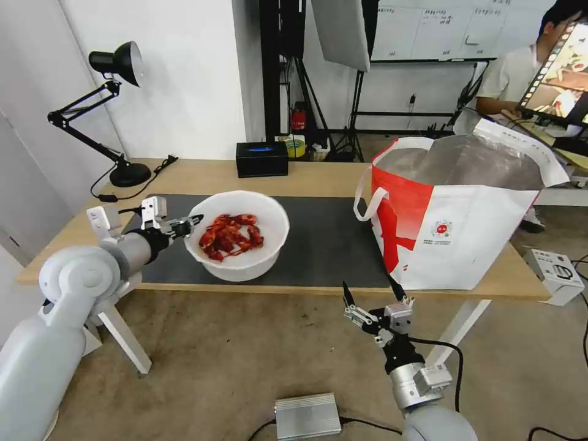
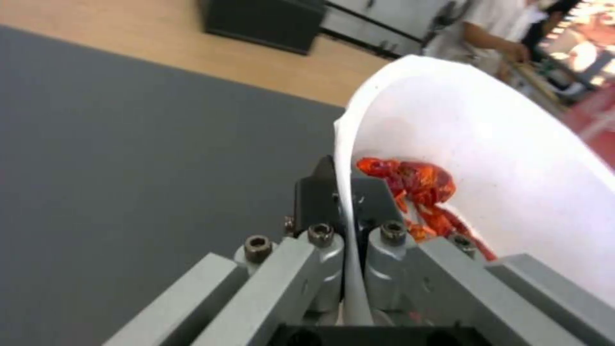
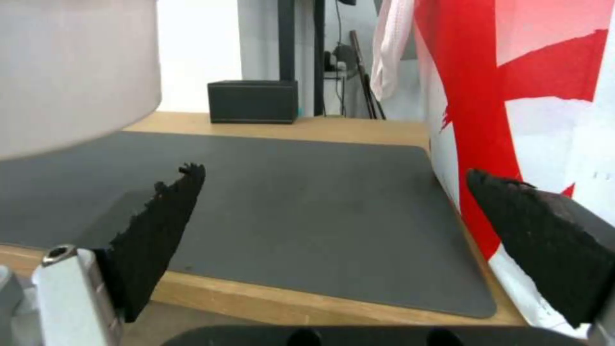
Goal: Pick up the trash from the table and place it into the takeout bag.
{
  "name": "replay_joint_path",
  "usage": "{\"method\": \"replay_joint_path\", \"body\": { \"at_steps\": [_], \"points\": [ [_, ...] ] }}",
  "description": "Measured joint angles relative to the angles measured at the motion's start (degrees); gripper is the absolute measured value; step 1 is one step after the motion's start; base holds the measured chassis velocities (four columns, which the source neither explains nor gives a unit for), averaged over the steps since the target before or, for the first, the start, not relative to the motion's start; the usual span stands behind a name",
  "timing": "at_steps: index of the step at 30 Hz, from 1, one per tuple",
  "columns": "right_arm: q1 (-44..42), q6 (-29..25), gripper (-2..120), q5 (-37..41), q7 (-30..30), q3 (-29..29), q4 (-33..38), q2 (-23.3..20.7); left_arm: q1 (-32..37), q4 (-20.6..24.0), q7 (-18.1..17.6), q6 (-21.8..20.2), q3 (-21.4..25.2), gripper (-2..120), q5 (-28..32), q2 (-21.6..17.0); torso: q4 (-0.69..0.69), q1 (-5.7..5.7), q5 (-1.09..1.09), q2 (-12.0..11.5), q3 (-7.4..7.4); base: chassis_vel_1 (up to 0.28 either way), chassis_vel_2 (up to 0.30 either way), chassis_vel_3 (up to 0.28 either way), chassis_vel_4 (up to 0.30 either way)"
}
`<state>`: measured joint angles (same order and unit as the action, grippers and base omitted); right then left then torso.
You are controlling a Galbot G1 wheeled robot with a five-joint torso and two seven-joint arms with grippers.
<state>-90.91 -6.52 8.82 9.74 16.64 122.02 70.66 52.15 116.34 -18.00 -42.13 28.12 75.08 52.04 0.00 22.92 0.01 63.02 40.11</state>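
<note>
Head view: my left gripper (image 1: 191, 222) pinches the white bowl (image 1: 245, 262) rim at nine o'clock; my right gripper (image 1: 370, 293) hangs wide, six o'clock of the takeout bag (image 1: 465, 245).

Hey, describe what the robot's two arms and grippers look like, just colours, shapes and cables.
Both arms are smooth, rounded light-grey shells with black wrist sections. The left gripper has grey metal links with hex bolts and black fingers. The right gripper has silver links and pointed black fingers with serrated edges; a black cable loops from its wrist.
</note>
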Motion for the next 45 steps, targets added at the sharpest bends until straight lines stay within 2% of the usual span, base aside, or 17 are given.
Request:
{"method": "replay_joint_path", "body": {
  "at_steps": [10,18,21,33,42,45],
  "points": [
    [0.00,0.00,100,0.00,0.00,0.00,0.00,0.00,-6.53,3.24,-0.79,0.00,-6.76,0,1.82,3.29,0.00,0.00,0.00,0.00,0.00,0.000,0.000,0.000,0.000],
    [0.00,0.00,100,0.00,0.00,0.00,0.00,0.00,-10.55,4.07,-0.25,0.00,-10.15,0,2.76,4.62,0.00,0.00,0.00,0.00,0.00,0.000,0.000,0.000,0.000],
    [0.00,0.00,100,0.00,0.00,0.00,0.00,0.00,-13.34,4.24,0.28,0.00,-12.89,0,3.01,5.84,0.00,0.00,0.00,0.00,0.00,0.000,0.000,0.000,0.000],
    [0.00,0.00,100,0.00,0.00,0.00,0.00,0.00,-21.70,1.48,-0.12,0.00,-18.41,0,4.27,8.89,0.00,0.00,-0.01,0.00,0.00,0.000,0.000,0.000,0.000],
    [0.00,0.00,100,0.00,0.00,0.00,0.00,0.00,-27.50,1.50,-2.49,0.01,-22.51,0,8.17,7.63,0.00,0.00,-0.01,0.00,0.00,0.000,0.000,0.000,0.000],
    [0.00,0.00,100,0.00,0.00,0.00,0.00,0.00,-31.21,0.06,-3.37,0.01,-24.96,0,9.41,8.00,0.01,0.00,-0.01,0.00,0.00,0.000,0.000,0.000,0.000]
  ]
}}
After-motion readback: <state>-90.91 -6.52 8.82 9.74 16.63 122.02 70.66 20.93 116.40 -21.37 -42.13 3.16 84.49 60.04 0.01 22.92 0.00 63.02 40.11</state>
